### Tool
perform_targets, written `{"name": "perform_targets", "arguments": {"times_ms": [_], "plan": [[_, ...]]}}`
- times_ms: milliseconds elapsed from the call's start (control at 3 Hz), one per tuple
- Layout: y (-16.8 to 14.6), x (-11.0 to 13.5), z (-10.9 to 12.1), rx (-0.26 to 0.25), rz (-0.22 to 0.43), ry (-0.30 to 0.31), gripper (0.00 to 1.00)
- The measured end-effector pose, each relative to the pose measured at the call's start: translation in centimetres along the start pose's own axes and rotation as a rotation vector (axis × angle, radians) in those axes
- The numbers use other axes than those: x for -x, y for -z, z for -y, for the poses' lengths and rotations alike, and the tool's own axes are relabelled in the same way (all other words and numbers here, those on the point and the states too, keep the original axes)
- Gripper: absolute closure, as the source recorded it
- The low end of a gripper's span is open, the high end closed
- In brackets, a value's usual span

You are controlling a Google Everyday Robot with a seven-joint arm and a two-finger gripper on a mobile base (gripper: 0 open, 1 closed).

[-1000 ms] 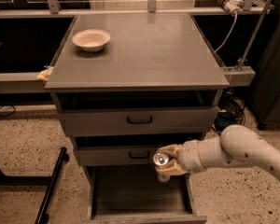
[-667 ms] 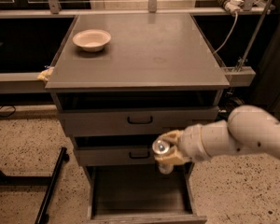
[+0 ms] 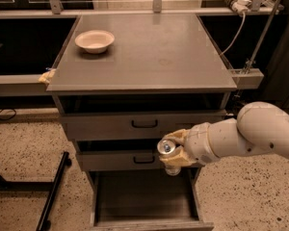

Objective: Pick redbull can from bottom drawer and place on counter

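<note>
My gripper [image 3: 172,152] is shut on the redbull can [image 3: 165,147], whose shiny round top faces the camera. It holds the can in the air in front of the middle drawer, above the open bottom drawer [image 3: 143,196], whose grey floor is bare. The counter [image 3: 149,52] is the wide grey top of the cabinet, above and behind the can. My white arm [image 3: 250,134] comes in from the right.
A white bowl [image 3: 94,40] sits at the counter's back left. Two black-handled drawers [image 3: 144,124] are below the counter, the top one slightly ajar. A black stand leg [image 3: 53,196] lies on the speckled floor at left. Cables and a rail [image 3: 241,13] are at back right.
The gripper with the can has risen with hardly any sideways shift, still in front of the middle drawer. The arm has lifted.
</note>
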State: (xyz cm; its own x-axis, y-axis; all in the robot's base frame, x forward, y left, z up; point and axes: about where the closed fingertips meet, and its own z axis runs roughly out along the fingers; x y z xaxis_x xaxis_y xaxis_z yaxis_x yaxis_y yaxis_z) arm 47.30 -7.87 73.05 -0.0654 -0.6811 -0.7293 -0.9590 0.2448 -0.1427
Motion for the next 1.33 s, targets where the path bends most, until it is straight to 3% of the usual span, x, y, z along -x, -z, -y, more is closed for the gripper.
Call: {"name": "perform_targets", "arguments": {"times_ms": [333, 667, 1000, 1333], "plan": [[1.1, 1.3, 0.7, -0.016, 0.049, -0.021, 1.0], [6.7, 5.8, 3.1, -0.06, 0.082, -0.061, 1.0], [13.9, 11.9, 5.5, -0.099, 0.032, -0.072, 1.0], [16.6, 14.2, 6.7, -0.118, 0.046, -0.088, 1.0]]}}
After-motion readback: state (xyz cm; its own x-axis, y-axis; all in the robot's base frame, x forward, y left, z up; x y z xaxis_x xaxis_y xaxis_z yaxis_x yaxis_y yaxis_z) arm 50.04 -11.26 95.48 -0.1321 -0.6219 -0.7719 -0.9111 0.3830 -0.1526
